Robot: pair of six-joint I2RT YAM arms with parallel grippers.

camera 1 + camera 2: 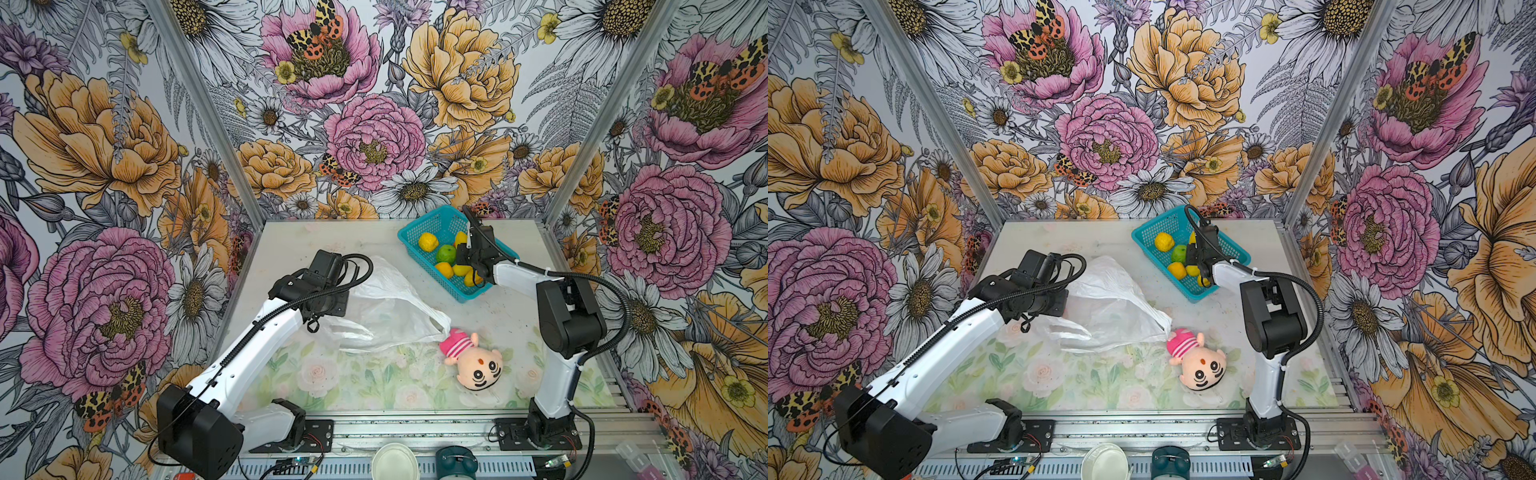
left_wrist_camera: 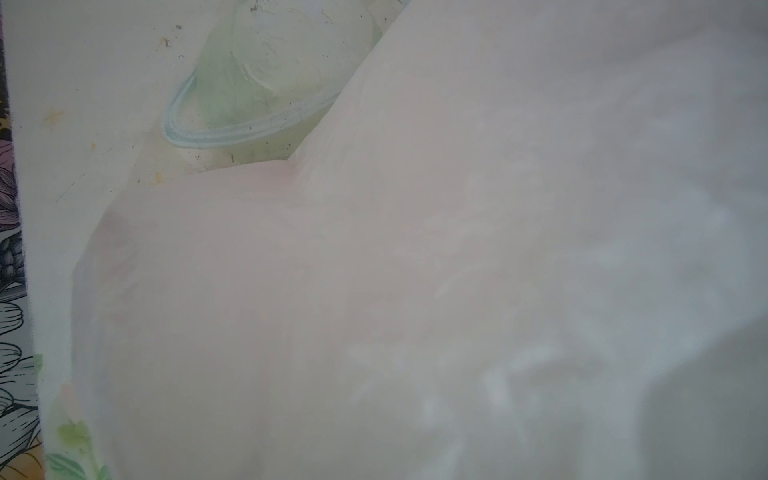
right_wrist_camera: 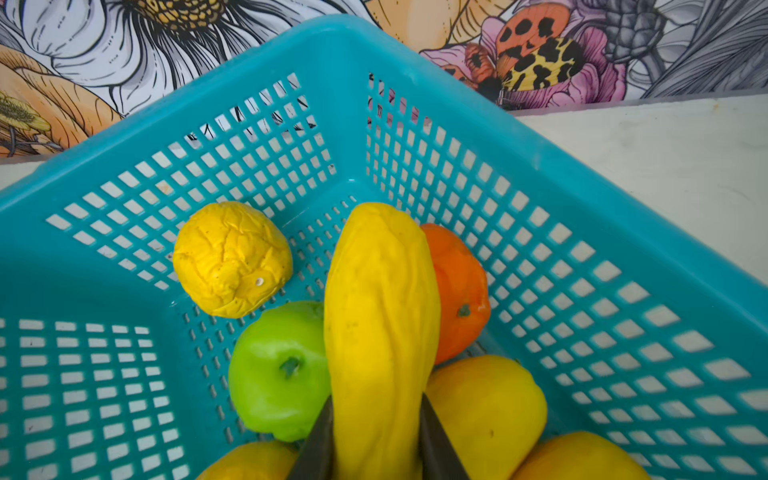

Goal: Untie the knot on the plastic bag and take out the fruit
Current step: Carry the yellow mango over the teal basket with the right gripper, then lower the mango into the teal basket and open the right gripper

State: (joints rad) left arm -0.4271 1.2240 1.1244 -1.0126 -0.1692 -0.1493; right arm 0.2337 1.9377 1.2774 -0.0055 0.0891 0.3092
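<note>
The plastic bag (image 1: 395, 307) (image 1: 1108, 299) lies crumpled and mostly flat at the table's middle, one handle loop (image 1: 351, 332) trailing toward the front. No knot shows. My left gripper (image 1: 332, 301) sits at the bag's left edge, its fingers hidden under the wrist. White film (image 2: 415, 291) fills the left wrist view, so it looks shut on the bag. My right gripper (image 3: 378, 436) (image 1: 467, 255) is shut on an elongated yellow fruit (image 3: 380, 311) above the teal basket (image 3: 332, 41) (image 1: 419, 226). In the basket lie a wrinkled yellow fruit (image 3: 230, 259), a green one (image 3: 278, 370), an orange one (image 3: 457, 291) and other yellow ones (image 3: 486, 411).
A plush doll with a pink striped shirt (image 1: 473, 357) (image 1: 1198, 361) lies right of the bag's corner. A white bowl (image 1: 394, 461) and a dark teal round object (image 1: 456, 461) sit on the front rail between the arm bases. Floral walls close in the back and both sides.
</note>
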